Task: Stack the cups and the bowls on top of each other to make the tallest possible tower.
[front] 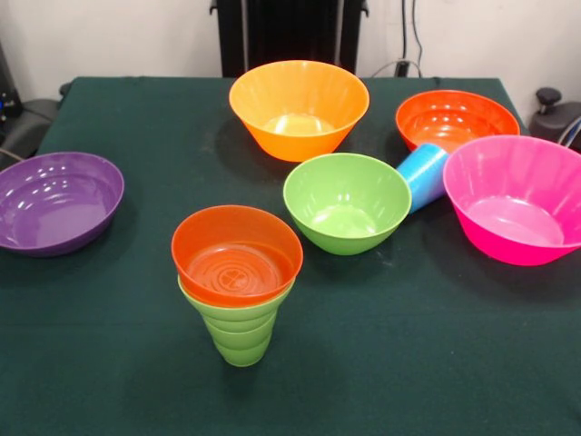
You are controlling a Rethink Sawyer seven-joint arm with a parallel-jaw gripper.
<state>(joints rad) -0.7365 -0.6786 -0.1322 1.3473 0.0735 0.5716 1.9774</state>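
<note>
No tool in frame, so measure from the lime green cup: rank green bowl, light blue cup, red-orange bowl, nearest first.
From the lime green cup, front:
1. green bowl, mid-table.
2. light blue cup, on its side, right.
3. red-orange bowl, back right.

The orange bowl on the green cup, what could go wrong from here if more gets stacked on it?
1. The small orange bowl is wider than the green cup it sits on, so the stack looks top-heavy and a push could tip it.
2. The blue cup lies on its side between the green bowl and the pink bowl; it may roll if either is lifted.
</note>
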